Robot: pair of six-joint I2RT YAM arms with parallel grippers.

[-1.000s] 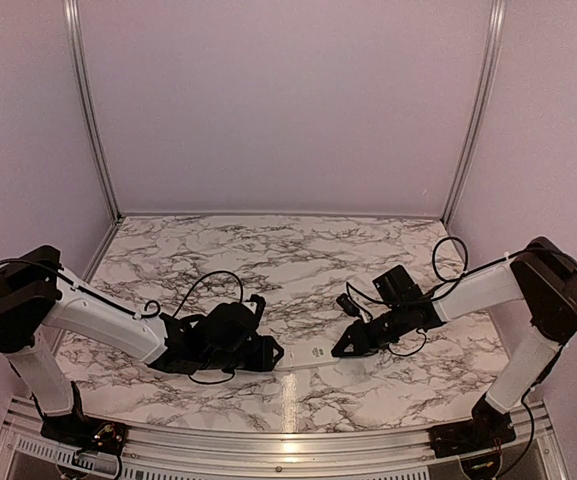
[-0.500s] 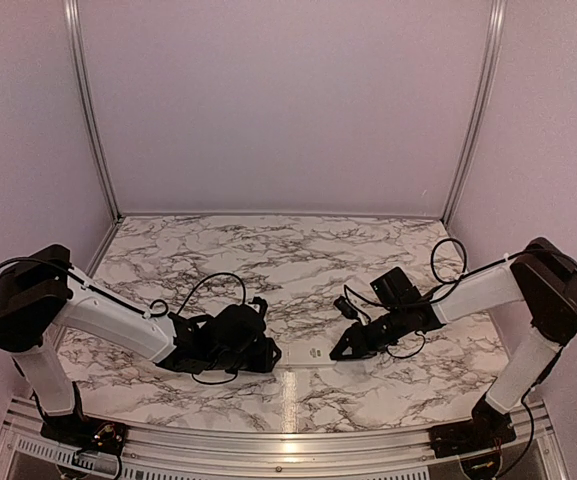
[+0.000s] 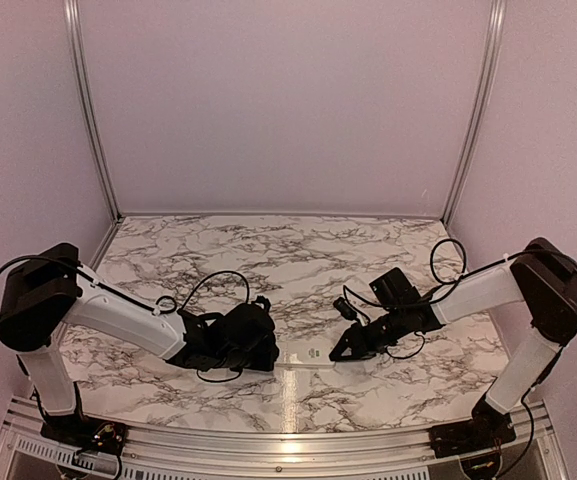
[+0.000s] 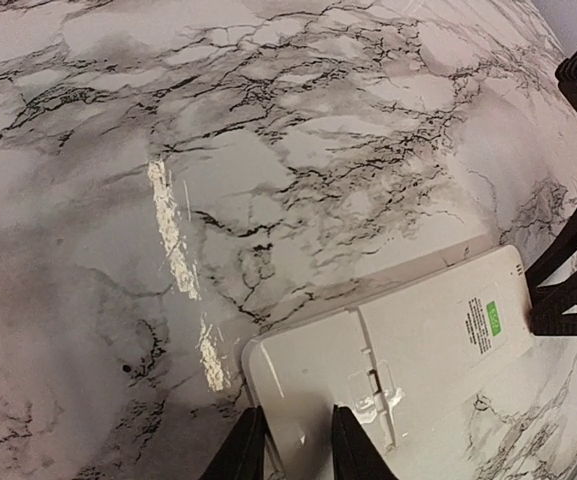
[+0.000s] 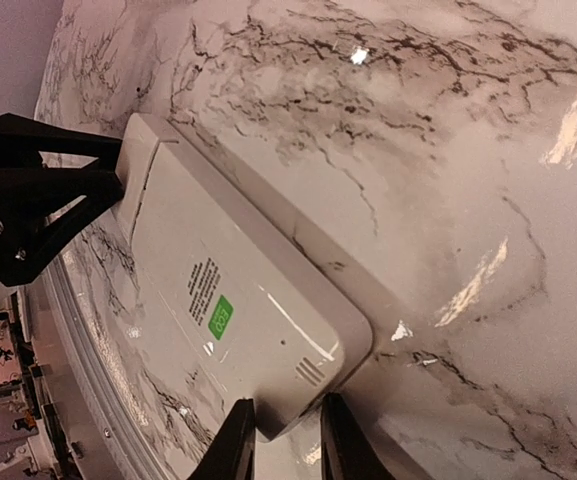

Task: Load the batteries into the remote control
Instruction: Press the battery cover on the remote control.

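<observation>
Nearest, at the bottom edge of the left wrist view, the left gripper has its jaws either side of one end of the remote control. Over the last second these jaws have drawn closer together, and in the overhead view the left gripper has stayed about where it was. Whether they already pinch the plastic I cannot tell.

The right gripper has hardly moved. Its jaws stand narrow and clamped on the opposite end, at the bottom centre of its own view.

The remote lies flat on the marble surface, back side up. It sits in the lower centre of the overhead picture, between the two grippers. A green label marks the half toward the right gripper. The battery cover, in the lower middle of the left wrist view, looks seated, with its seam and latch closed.

So the change reads as the second hold being taken. With both ends pinned, the cover could be slid off next. Loading itself seems not yet begun.

No batteries show in any view. They may be hidden behind an arm or too small to pick out against the veined marble. The closed cover is the plain obstacle, and the left jaws sit close to it, which may block its travel. Further off, the top of the overhead view shows bare marble running to the pale walls.
</observation>
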